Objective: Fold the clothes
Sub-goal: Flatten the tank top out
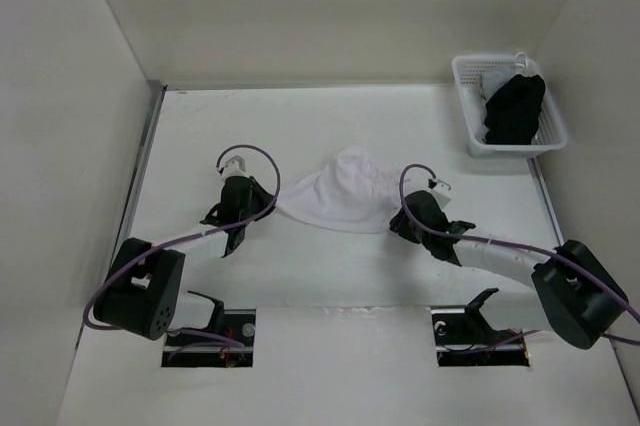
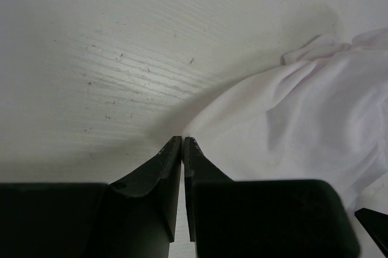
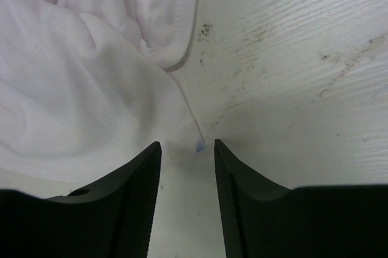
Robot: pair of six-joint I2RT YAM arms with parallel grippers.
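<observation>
From above, I see my left hand (image 1: 268, 206) and right hand (image 1: 400, 218) flanking the clothes (image 1: 345, 196), stretched left-to-right mid-desk (image 1: 300, 126). Left wrist: hand clenched on a corner, bulk at right. Right wrist: hand released, cloth edge just ahead, bulk upper left.

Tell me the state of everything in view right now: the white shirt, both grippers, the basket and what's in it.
white garment: crumpled, unfolded, pulled to a point at one end.
left gripper: shut, apparently pinching the garment's corner at its tips.
right gripper: open, jaws either side of the garment's edge and a small blue mark, gripping nothing.
black garment: bunched up inside the basket.
basket: upright, at the far right.
</observation>
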